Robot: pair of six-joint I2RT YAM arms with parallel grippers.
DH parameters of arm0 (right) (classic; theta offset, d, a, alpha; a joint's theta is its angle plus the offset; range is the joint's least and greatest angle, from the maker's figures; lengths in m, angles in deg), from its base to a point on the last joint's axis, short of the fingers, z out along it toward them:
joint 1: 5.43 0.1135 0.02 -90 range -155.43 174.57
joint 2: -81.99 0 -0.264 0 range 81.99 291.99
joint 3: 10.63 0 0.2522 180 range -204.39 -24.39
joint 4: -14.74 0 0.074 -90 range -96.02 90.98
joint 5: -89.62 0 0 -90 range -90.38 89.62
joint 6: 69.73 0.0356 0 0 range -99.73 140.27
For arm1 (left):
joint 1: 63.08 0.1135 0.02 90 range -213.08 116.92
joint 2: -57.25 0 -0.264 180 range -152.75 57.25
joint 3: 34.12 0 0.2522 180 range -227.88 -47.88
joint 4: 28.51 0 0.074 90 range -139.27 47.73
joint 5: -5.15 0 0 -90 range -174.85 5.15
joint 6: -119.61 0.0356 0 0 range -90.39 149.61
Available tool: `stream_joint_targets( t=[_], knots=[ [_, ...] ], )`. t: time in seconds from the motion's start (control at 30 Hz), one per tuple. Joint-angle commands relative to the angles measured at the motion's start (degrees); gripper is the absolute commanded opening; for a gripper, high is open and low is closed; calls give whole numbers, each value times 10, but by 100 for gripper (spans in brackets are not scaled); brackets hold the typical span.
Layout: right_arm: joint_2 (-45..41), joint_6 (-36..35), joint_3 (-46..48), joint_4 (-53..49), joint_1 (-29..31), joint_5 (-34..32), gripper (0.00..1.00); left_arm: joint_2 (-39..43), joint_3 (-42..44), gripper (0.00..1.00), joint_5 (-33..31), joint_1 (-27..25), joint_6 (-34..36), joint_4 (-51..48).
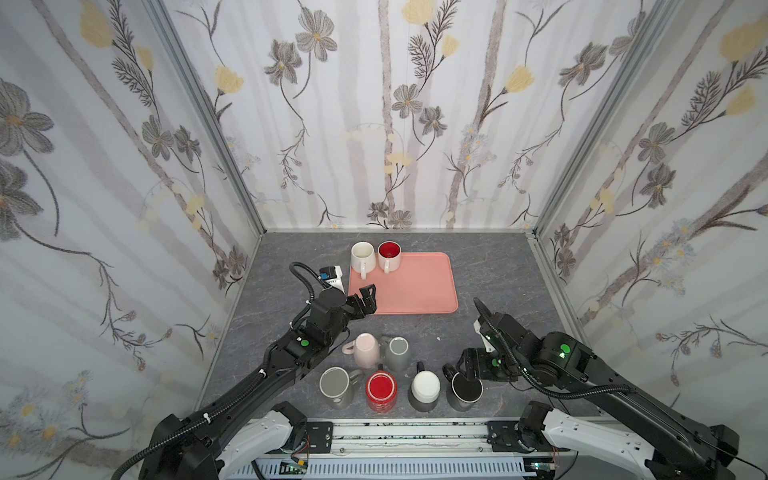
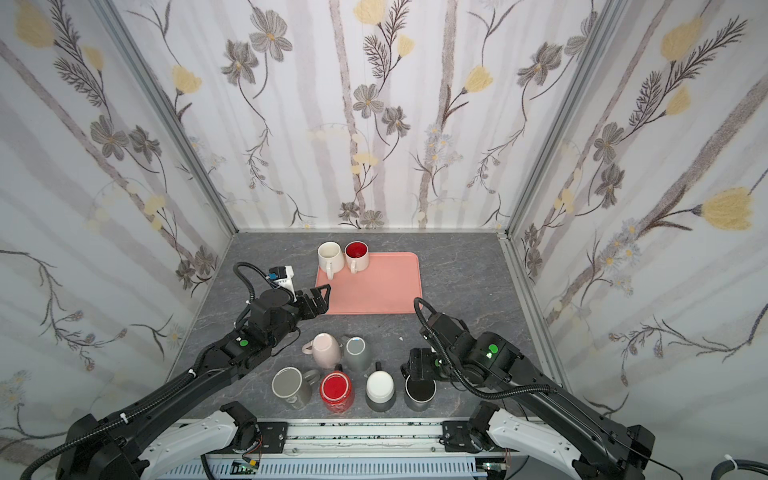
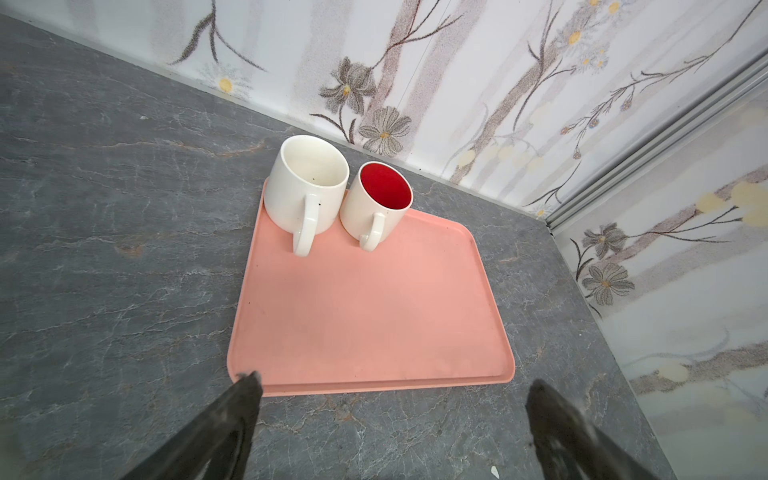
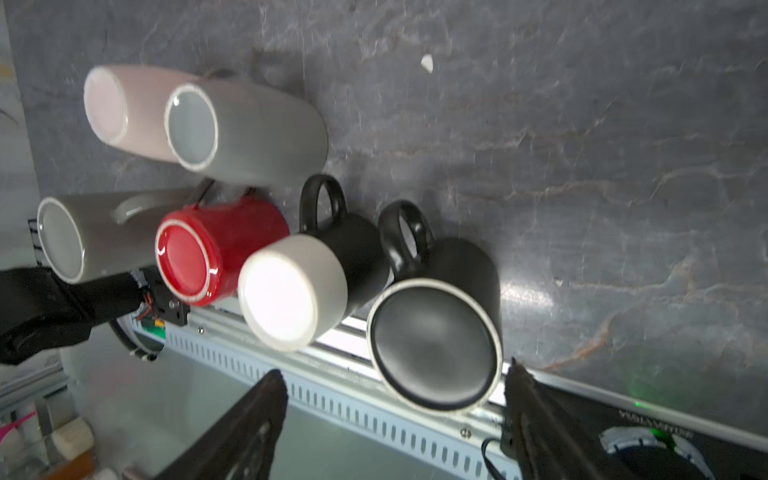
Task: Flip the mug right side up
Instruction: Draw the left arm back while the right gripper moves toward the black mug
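Flowered wallpaper (image 1: 395, 124) closed in the grey marbled tabletop (image 1: 498, 270) on three sides. Toward the back lay a pink tray (image 1: 415, 295). A white mug (image 1: 363, 254) and a cream mug with a red inside (image 1: 389, 252) stood upright side by side at its far left corner, handles toward the robot. The left fingers (image 1: 368, 299) were spread wide and empty over the tray's near left corner. In the left wrist view only their ends (image 3: 239, 415) showed, blurred and cut off by the frame edge.

Near the front edge six mugs stood bottoms up in two rows. A pink mug (image 1: 365, 349) and a grey mug (image 1: 398, 353) were behind. In front were a second grey mug (image 1: 336, 384), a red mug (image 1: 381, 388), a white-based black mug (image 1: 424, 388) and, rightmost, the black mug (image 1: 465, 390), its handle turned away from the robot.

The right fingers (image 4: 249, 419) stood wide apart, one to each side of that mug's base in the right wrist view. That view was smeared, so I could not tell whether either finger touched the mug. In both top views those fingers showed beside the black mug. The rims of all six mugs were out of sight against the tabletop.
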Motion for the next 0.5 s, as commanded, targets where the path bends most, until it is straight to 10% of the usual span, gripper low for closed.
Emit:
stream_joint_targets(
  t=[0.0, 0.47],
  knots=[
    [-34, 104, 10, -58, 43, 31, 73, 10, 5, 100, 1, 6, -14, 29],
    [34, 176, 137, 103, 221, 75, 52, 3, 12, 100, 30, 25, -26, 38]
  ],
)
